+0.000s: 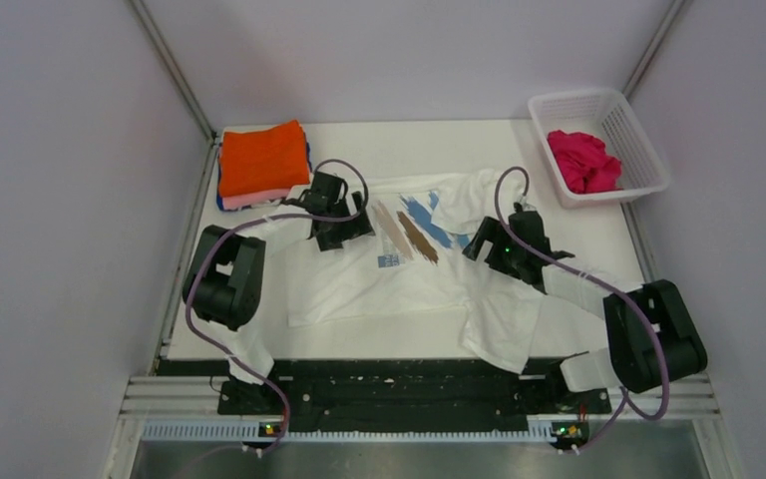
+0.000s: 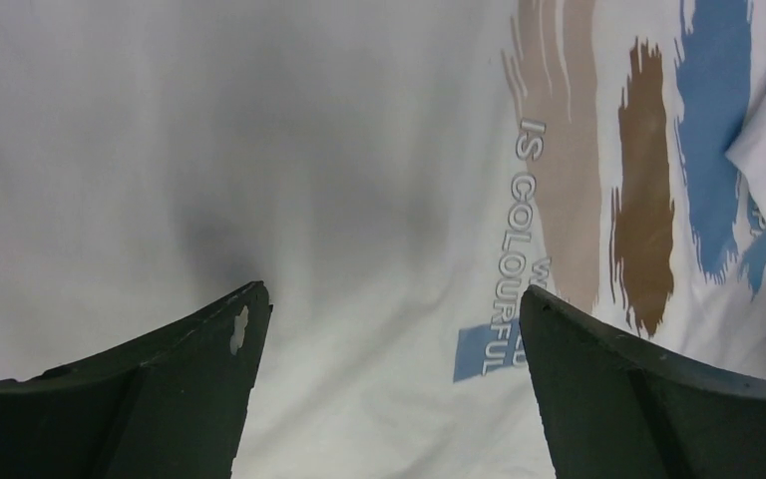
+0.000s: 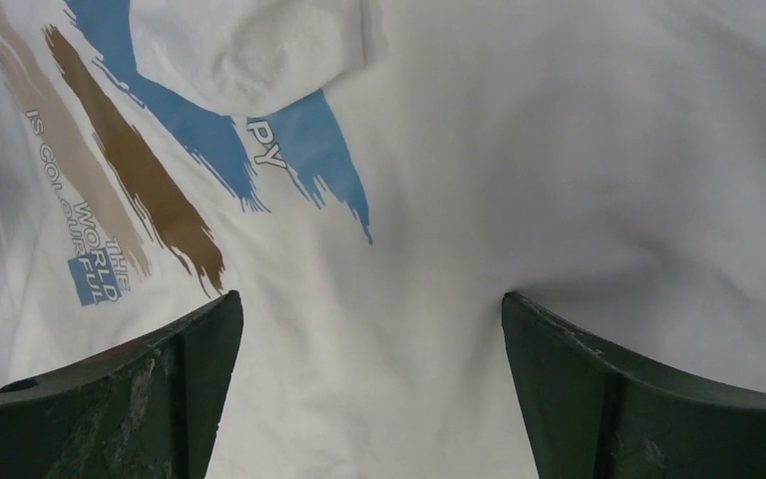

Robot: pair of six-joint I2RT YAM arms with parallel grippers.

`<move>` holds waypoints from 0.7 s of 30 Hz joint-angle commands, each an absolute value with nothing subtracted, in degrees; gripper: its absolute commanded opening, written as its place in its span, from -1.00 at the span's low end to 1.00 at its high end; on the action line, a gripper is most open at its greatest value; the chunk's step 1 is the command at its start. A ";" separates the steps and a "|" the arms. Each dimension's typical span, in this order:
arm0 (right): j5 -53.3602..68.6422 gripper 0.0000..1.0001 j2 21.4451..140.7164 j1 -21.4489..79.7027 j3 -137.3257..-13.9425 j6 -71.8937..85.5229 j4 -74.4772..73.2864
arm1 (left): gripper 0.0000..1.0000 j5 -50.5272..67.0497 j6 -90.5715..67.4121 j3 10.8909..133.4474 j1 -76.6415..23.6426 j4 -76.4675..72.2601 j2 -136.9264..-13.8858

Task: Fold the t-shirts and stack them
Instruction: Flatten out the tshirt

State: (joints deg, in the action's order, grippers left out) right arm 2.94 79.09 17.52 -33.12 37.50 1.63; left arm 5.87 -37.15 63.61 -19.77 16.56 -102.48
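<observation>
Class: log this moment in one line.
left gripper: open, over printed t-shirt | right gripper: open, over it | folded stack: far-left corner | magenta t-shirt: in basket

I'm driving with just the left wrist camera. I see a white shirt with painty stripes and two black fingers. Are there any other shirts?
Observer: Yes. An orange shirt tops a folded pile at the far left.
Operator: Are there more to fold?
Observer: A magenta shirt lies bunched up in the white basket at the far right.
Operator: Where's my other arm?
Observer: The right gripper is open over the right side of the same white shirt.
</observation>
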 commanded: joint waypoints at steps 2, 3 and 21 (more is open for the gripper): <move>2.04 0.97 88.76 17.75 -37.83 37.77 4.78 | 0.97 2.26 -36.21 73.28 -17.69 19.13 -111.84; 1.27 0.97 90.51 17.75 -39.31 37.46 4.38 | 0.97 2.29 -36.06 74.41 -16.93 19.13 -113.39; -6.76 0.97 87.70 16.79 -53.49 31.34 -3.47 | 0.98 5.66 -33.11 86.89 -12.96 24.18 -106.29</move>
